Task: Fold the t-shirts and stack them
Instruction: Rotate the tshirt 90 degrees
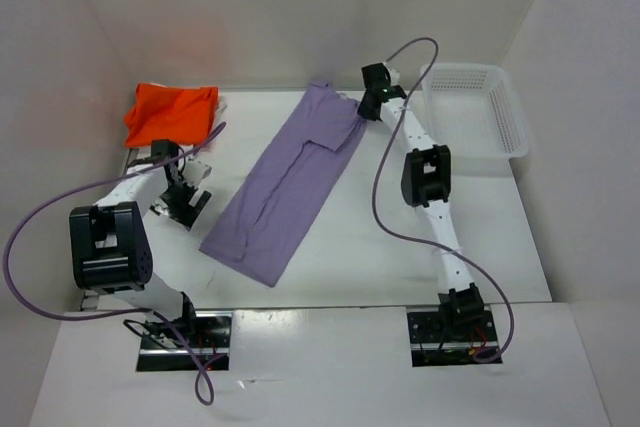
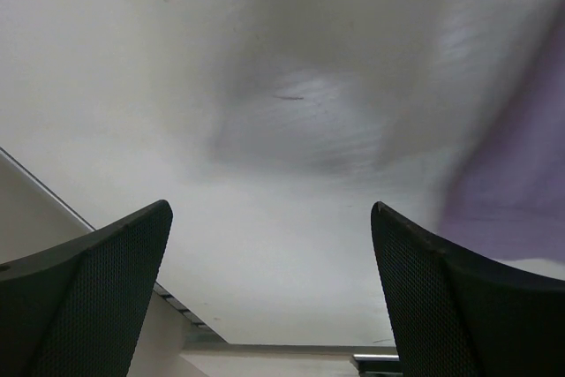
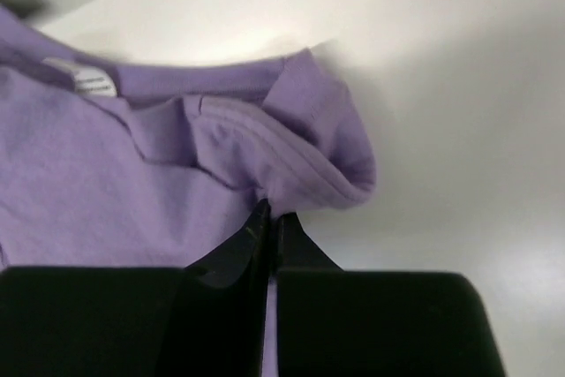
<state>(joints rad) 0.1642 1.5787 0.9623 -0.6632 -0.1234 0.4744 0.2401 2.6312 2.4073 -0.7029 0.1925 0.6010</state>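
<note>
The lavender t-shirt (image 1: 285, 182) lies flat on the table (image 1: 400, 257) as one long strip. Your right gripper (image 3: 270, 218) is pressed together, pinching the hem at the collar end. From there the strip's long axis runs diagonally toward your left gripper (image 1: 186, 199), which is spread over bare table with the shirt's other end just to its right.

White table (image 1: 400, 247), matte with a faint sheen near its front edge; plain white back wall (image 1: 300, 7) right behind it; white side panels, left (image 1: 60, 97) and right (image 1: 590, 67), box it in; white board (image 1: 330, 377) across the near edge; light soft and even, shadows faint; no floor or windows in view.
</note>
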